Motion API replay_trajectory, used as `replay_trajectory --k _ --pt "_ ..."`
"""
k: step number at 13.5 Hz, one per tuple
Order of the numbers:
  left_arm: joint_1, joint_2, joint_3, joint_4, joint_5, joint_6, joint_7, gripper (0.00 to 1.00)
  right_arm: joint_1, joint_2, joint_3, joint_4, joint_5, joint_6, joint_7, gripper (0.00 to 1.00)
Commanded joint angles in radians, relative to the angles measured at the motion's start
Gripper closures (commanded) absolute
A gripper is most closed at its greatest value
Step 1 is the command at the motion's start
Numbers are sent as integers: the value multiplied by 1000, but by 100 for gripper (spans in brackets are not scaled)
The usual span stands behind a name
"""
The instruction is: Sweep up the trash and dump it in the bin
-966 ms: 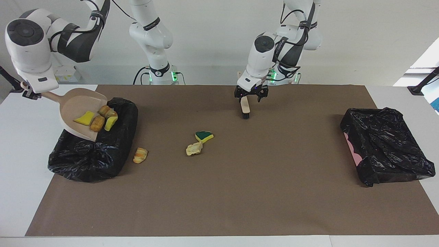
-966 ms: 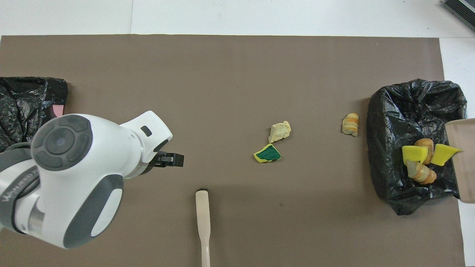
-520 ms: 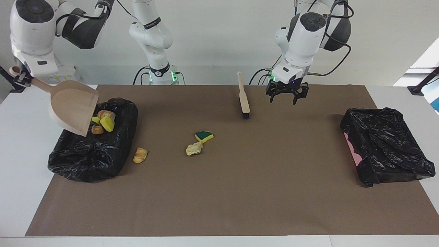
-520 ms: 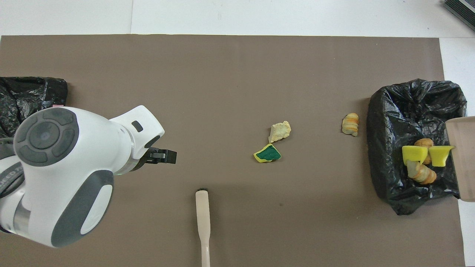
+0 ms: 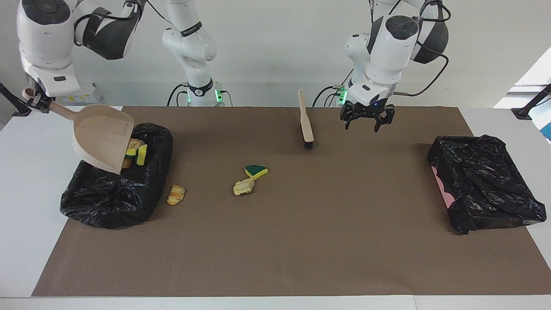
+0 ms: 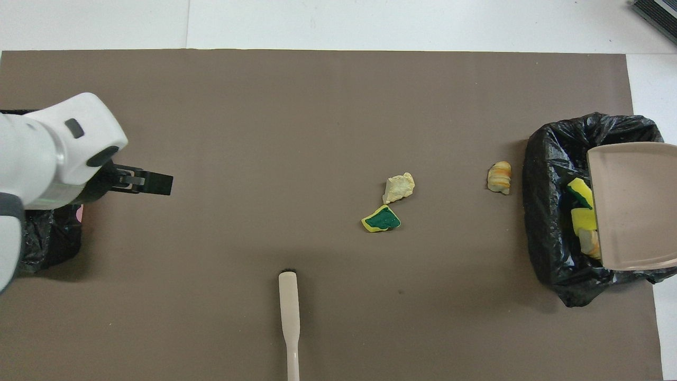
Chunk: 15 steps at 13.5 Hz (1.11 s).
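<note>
My right gripper (image 5: 36, 100) is shut on the handle of the beige dustpan (image 5: 103, 135), which hangs tilted over the black-bagged bin (image 5: 116, 189) at the right arm's end. Yellow sponge chunks and pastry lumps (image 5: 137, 153) lie in that bin, also seen in the overhead view (image 6: 581, 211). On the mat lie a pastry lump (image 5: 176, 194), a pale paper wad (image 5: 243, 187) and a green-and-yellow sponge (image 5: 256, 171). The beige brush (image 5: 306, 122) lies on the mat near the robots. My left gripper (image 5: 365, 124) is open and empty, in the air beside the brush.
A second black-bagged bin (image 5: 486, 185) stands at the left arm's end of the brown mat (image 5: 301, 241). The loose pastry lump (image 6: 499, 177) lies just beside the first bin (image 6: 550, 159). The dustpan (image 6: 629, 206) covers part of that bin from above.
The dustpan tipped and its sponges and pastries slid into the bin. My left gripper left the brush on the mat, rose and moved toward the left arm's end.
</note>
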Motion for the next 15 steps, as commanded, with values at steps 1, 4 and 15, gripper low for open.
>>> replay_trajectory --k 1,4,15 --pt "-4 42 85 153 18 -140 107 0 -11 20 26 46 53 -34 -4 100" --pt "10 71 128 268 41 -250 228 0 -8 19 32 41 142 -31 39 100" --pt "103 48 88 289 6 -295 212 0 125 104 155 -72 397 54 830 100"
